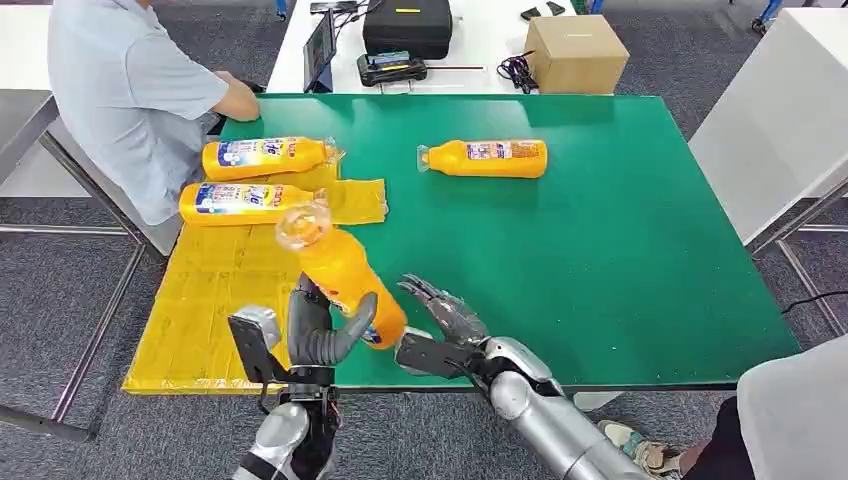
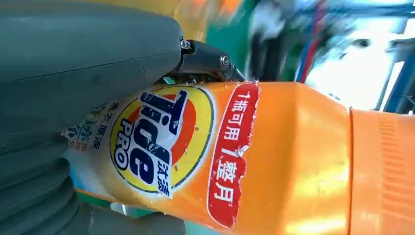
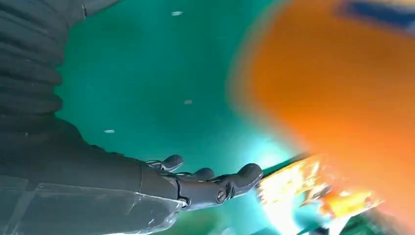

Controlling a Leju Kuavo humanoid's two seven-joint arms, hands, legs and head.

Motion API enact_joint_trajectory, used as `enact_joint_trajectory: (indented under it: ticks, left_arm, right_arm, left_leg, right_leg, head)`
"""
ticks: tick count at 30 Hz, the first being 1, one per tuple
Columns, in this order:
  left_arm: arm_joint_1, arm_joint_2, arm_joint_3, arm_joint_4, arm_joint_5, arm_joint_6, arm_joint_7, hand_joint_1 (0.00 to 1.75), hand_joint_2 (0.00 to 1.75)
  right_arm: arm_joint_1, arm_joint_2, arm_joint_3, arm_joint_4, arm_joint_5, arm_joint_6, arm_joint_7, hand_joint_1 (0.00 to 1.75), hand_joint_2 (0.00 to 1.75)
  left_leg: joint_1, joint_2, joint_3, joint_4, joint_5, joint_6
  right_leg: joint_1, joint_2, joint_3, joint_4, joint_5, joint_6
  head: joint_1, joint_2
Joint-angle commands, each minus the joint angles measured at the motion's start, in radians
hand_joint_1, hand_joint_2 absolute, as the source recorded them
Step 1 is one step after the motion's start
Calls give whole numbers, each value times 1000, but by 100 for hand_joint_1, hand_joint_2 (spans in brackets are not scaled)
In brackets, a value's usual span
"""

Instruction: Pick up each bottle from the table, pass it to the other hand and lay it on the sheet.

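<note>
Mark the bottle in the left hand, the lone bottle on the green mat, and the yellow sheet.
held bottle [image 1: 345, 275], head view, orange body above the fingers
lone bottle [image 1: 487, 158], head view, middle of its side
yellow sheet [image 1: 205, 310], head view, bare part

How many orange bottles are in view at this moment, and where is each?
4. Two bottles lie on the yellow sheet, one bottle lies on the green table, and the left hand holds one bottle.
</note>
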Motion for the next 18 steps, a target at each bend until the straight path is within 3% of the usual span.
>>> enact_joint_trajectory:
  ticks: [1, 5, 8, 12, 15, 18]
  left_arm:
    - [16, 15, 215, -3, -879, 164, 100, 175, 175]
    - [7, 22, 310, -14, -1213, 164, 185, 175, 175]
    - [-24, 52, 306, 31, -1309, 164, 254, 175, 175]
    - [-24, 52, 306, 31, -1309, 164, 254, 175, 175]
    - [-131, 125, 243, 219, -1370, 164, 369, 175, 175]
    - [-251, 168, 211, 436, -1337, 162, 402, 175, 175]
  right_arm:
    - [108, -57, -162, -158, 48, -3, -8, 0, 175]
    - [101, -41, -204, -152, 38, 23, -29, 0, 175]
    - [100, -32, -216, -142, 33, 30, -36, 0, 175]
    - [100, -32, -216, -142, 33, 30, -36, 0, 175]
    - [65, -18, -214, -98, 14, 58, -59, 0, 175]
    - [24, -7, -212, -53, -8, 78, -76, 0, 175]
  left_leg:
    - [0, 0, 3, -1, -1, -2]
    - [0, 2, 2, 0, -1, -2]
    - [1, 3, 1, 0, -1, -2]
    - [1, 2, 2, 0, 0, -1]
    - [1, 1, 3, -1, 0, -2]
    - [1, 1, 5, -1, 0, -3]
  right_leg:
    - [1, 0, 3, -1, -1, -2]
    - [0, 2, 1, 0, 0, -2]
    - [1, 1, 1, 0, 0, -2]
    - [1, 1, 1, 0, 0, -1]
    - [1, 0, 2, 0, 0, -1]
    - [1, 0, 4, -1, -1, -3]
  head:
    - [0, 0]
    - [0, 0]
    - [0, 0]
    - [0, 0]
    - [0, 0]
    - [0, 0]
